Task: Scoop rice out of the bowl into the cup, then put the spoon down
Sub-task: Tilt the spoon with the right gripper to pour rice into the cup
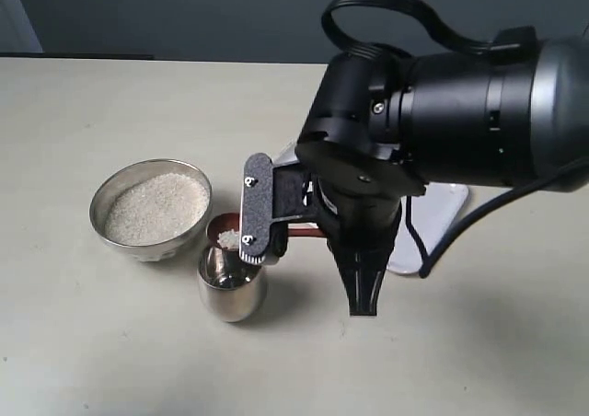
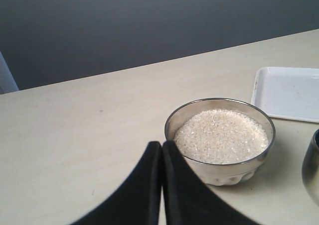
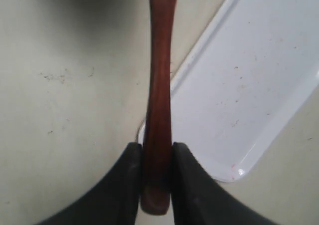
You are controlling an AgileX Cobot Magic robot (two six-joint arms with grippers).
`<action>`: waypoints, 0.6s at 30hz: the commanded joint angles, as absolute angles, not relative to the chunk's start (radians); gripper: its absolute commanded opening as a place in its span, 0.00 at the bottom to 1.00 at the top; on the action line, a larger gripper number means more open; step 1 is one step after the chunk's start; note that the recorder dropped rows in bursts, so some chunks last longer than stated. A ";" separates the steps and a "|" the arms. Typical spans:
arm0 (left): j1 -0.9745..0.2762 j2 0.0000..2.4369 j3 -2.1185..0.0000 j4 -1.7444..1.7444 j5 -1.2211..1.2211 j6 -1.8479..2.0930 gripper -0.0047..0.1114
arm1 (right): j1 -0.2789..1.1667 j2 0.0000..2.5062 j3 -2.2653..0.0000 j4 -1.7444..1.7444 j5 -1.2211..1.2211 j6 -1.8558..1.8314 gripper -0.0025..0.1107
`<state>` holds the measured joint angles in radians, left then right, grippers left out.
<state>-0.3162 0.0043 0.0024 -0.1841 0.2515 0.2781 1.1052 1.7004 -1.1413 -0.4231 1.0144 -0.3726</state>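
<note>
- Hovering at the mouth of the cup [image 1: 230,292] in the exterior view, the spoon [image 1: 221,225] has a small pale load of rice [image 1: 228,239] in its oval end. I judge the scoop made and the tipping not yet done. The bowl [image 1: 147,248] stands just beside the cup and is filled close to its rim. I cannot tell whether any grains lie inside the cup. Setting the spoon down is also left to do. My right arm [image 1: 460,112] reaches in from the right with its wrist bent down over the table [image 1: 92,342], partly hiding a white tray [image 1: 449,200].
- From the left wrist view, my left gripper [image 2: 162,145] has its fingers pressed together with nothing between them. It is well above the table and aimed at the bowl (idle, by the look of it).
- From the right wrist view, my right gripper [image 3: 157,153] is closed narrowly on the spoon's slim handle near its end. The handle runs out ahead past the tray's corner. The spoon's loaded end is out of this view.
</note>
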 commanded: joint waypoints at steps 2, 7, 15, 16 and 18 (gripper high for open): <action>-0.321 0.000 0.000 -0.185 0.239 0.272 0.04 | 1.106 1.684 -1.137 -0.445 1.010 -0.334 0.02; -0.321 0.000 0.000 -0.185 0.239 0.272 0.04 | 1.106 1.667 -1.137 -0.466 1.006 -0.310 0.02; -0.321 0.000 0.000 -0.185 0.239 0.272 0.04 | 1.113 1.656 -1.104 -0.464 1.006 -0.296 0.02; -0.321 0.000 0.000 -0.185 0.239 0.272 0.04 | 1.119 1.656 -1.099 -0.473 1.006 -0.292 0.02; -0.321 0.000 0.000 -0.185 0.239 0.272 0.04 | 1.141 1.656 -1.100 -0.488 1.006 -0.276 0.02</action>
<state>-0.3162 0.0043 0.0024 -0.1841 0.2515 0.2781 1.1167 1.6665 -1.1061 -0.4671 1.0070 -0.2956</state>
